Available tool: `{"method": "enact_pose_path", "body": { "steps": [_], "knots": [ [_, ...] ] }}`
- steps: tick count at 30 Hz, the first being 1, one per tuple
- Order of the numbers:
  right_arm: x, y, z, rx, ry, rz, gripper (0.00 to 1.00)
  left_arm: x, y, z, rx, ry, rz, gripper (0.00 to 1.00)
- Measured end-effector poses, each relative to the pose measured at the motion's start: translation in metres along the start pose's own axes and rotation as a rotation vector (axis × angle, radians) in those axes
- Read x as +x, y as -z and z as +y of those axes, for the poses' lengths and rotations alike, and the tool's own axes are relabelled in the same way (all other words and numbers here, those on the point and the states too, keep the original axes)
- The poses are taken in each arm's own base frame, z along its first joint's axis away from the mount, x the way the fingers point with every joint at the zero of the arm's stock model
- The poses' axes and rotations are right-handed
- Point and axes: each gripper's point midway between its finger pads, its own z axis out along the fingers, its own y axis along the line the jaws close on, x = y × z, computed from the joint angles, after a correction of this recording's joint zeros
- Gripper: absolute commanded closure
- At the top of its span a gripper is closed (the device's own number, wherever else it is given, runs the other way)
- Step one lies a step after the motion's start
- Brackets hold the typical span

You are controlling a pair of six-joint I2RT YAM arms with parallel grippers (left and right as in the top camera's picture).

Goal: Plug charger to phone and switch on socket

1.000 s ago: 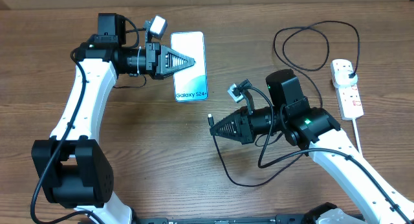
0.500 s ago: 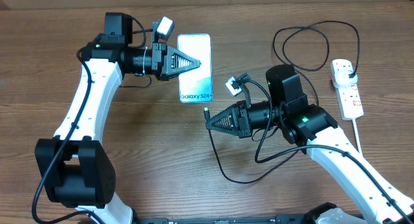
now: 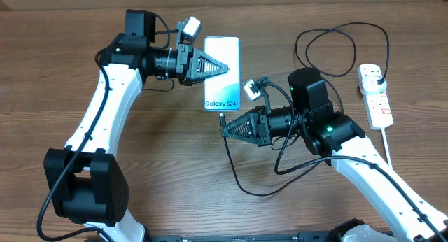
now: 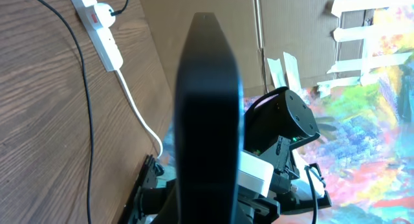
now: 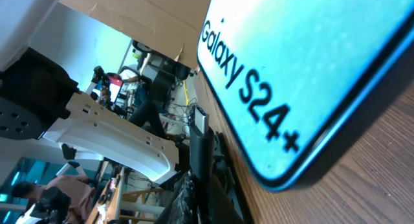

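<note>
As the left gripper [image 3: 225, 66], clamped on the Galaxy S24+ phone [image 3: 222, 88], carries it rightward, its bottom edge sits just ahead of the right gripper [image 3: 224, 130], pinching the charger connector [image 3: 222, 118]; insertion looks near.

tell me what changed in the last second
The left gripper, shut on the phone, carried it to the right in the overhead view. The right gripper, shut on the charger, moved its connector tip up and left, close to the phone's bottom edge. Nothing was released. The socket stayed put.
</note>
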Motion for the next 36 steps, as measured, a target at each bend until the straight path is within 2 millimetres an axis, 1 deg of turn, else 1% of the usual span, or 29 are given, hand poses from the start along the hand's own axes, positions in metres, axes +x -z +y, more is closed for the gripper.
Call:
{"method": "enact_pose_path", "body": {
  "steps": [12,25,36],
  "knots": [
    [-0.0029,0.0,-0.0065,0.036,-0.039,-0.017,0.96,-0.0004,0.0,0.0004,-0.003,0.03,-0.001,0.96],
    [-0.0045,0.0,-0.0068,0.04,-0.044,-0.023,0.96,-0.0017,-0.0002,0.0041,-0.024,0.04,-0.009,0.96],
    [-0.0032,-0.0002,-0.0072,0.041,-0.051,-0.02,0.96,0.0014,-0.0094,0.0048,-0.034,0.038,0.008,0.96]
  ]
}}
